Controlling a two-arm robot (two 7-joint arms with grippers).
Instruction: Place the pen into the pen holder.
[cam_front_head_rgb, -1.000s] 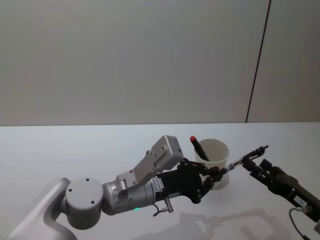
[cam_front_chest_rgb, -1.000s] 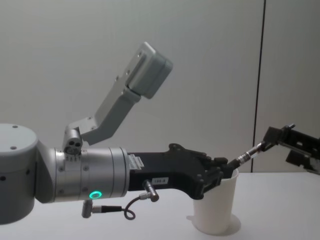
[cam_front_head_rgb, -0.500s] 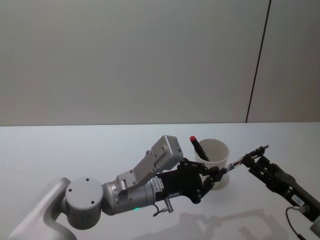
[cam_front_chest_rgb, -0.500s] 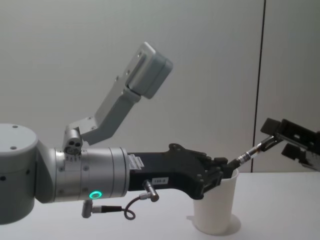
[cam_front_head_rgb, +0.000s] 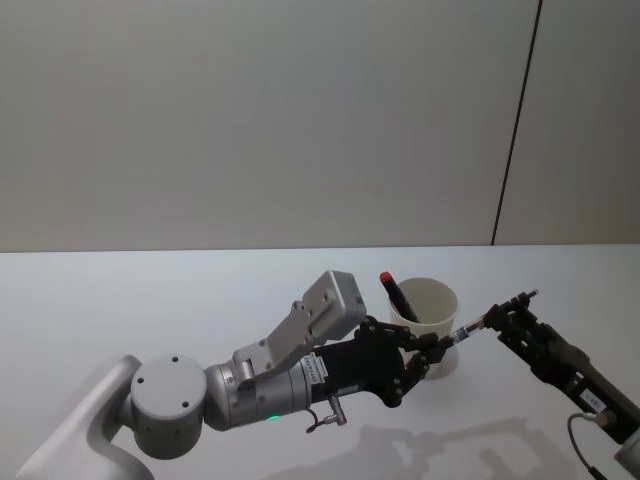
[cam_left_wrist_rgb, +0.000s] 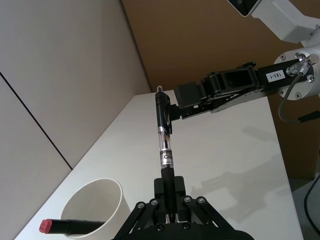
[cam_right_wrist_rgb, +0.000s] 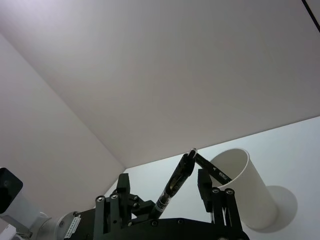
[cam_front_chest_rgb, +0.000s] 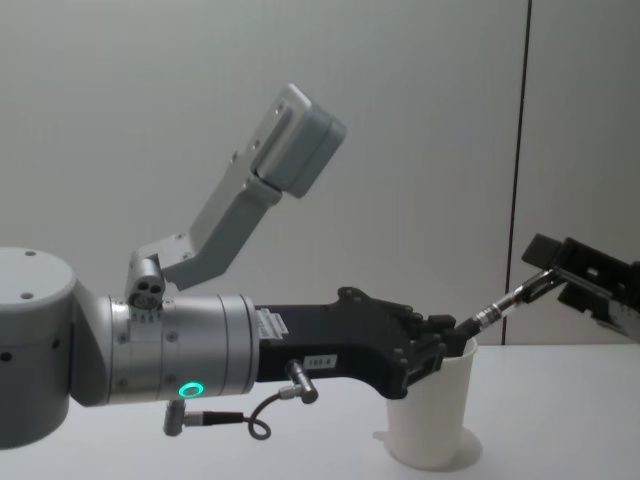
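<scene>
on the white table (cam_front_head_rgb: 150, 290), the left gripper (cam_front_head_rgb: 436, 352) is clamped on the pen (cam_front_head_rgb: 492, 317) beside the pen holder (cam_front_head_rgb: 428, 310), which already has a red-capped pen (cam_front_head_rgb: 397, 296) in it; the right gripper (cam_front_head_rgb: 512, 322) is open around the pen's far end. a mistimed release could drop it outside the rim

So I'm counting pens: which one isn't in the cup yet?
The black clear-barrelled pen, held in the air by the left gripper; the red-capped pen already stands in the cup.
</scene>
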